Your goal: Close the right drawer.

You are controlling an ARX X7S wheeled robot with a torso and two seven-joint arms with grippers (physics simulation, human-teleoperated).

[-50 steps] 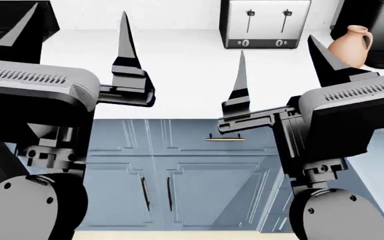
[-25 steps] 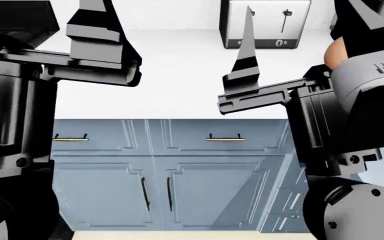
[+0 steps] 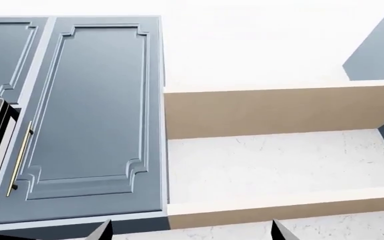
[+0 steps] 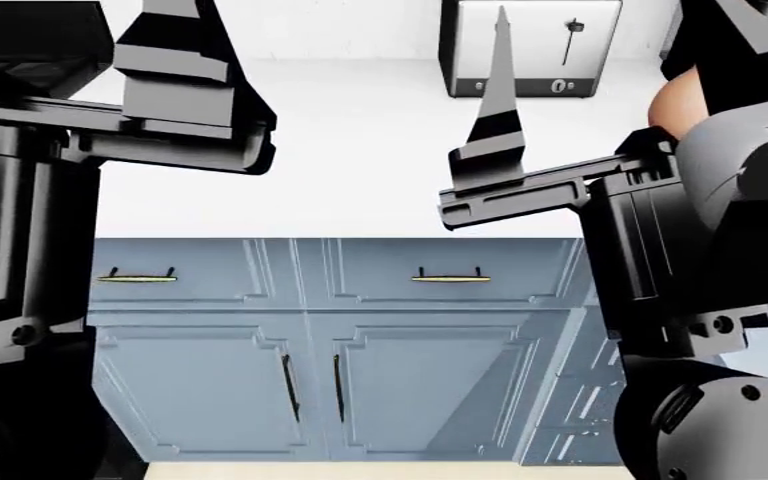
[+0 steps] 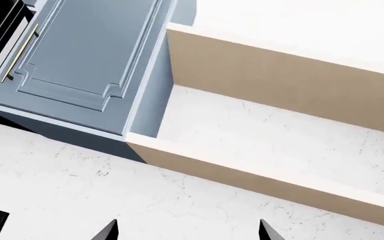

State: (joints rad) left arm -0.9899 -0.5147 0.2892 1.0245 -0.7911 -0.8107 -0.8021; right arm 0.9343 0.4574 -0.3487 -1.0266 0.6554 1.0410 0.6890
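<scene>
In the head view the right drawer (image 4: 448, 270) shows only its blue-grey panelled front with a slim brass bar handle (image 4: 448, 277), just under the white countertop edge. Its front looks level with the left drawer front (image 4: 171, 270), and no inner wall shows. My left gripper (image 4: 97, 50) is raised high at the left and is open and empty. My right gripper (image 4: 598, 70) is raised at the right, above the counter, also open and empty. Both are well above the drawer. The left wrist view (image 3: 190, 232) and the right wrist view (image 5: 186, 231) show only wide-apart fingertips.
A toaster (image 4: 531, 45) and a clay jug (image 4: 671, 105) stand at the back of the white countertop (image 4: 357, 160). Two cabinet doors with dark vertical handles (image 4: 311, 385) are below the drawers. The wrist views show an upper cabinet door (image 3: 92, 115) and beige shelves (image 5: 279, 75).
Both arms have risen, so the grippers now sit higher in the head view. The left arm no longer covers the left drawer's handle. The drawer fronts have not moved.
</scene>
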